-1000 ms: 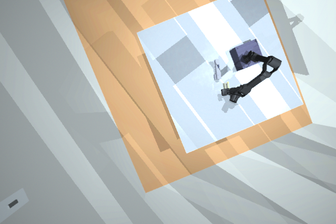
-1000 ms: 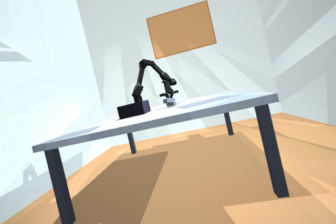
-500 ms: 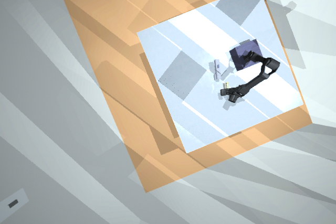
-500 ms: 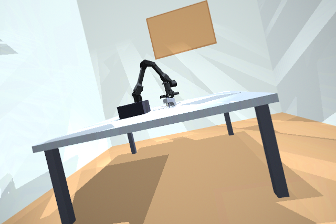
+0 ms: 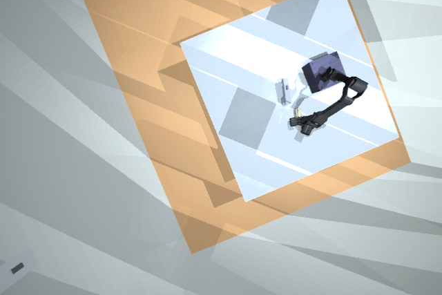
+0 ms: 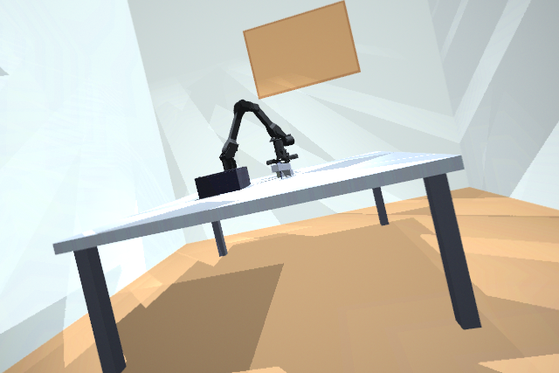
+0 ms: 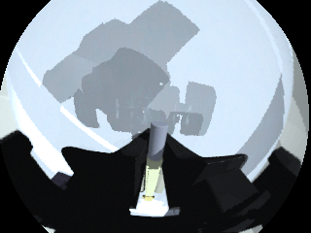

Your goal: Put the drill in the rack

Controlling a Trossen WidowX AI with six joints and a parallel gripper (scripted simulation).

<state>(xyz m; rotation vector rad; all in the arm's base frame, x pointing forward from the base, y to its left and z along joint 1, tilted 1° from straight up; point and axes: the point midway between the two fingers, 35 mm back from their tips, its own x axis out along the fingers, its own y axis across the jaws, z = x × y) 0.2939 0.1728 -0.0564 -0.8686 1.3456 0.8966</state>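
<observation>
My gripper [image 7: 155,132] [image 6: 282,161] is shut on the drill, whose grey cylindrical end [image 7: 157,133] shows between the fingertips in the wrist view. A pale yellow part [image 7: 153,177] extends from it toward the gripper body. The yellow part also shows beside the gripper in the top view [image 5: 297,110]. A narrow pale fixture [image 5: 284,90] stands on the white table [image 5: 249,184], apart from the yellow part. A pale block [image 6: 280,167] shows in front of the gripper in the exterior view. The key and the rack cannot be told apart here.
The dark purple box [image 5: 324,70] [image 6: 221,183] stands near the arm's base. The black arm [image 5: 333,108] [image 6: 266,121] reaches from there over the table. Strong light bands and shadows cross the tabletop.
</observation>
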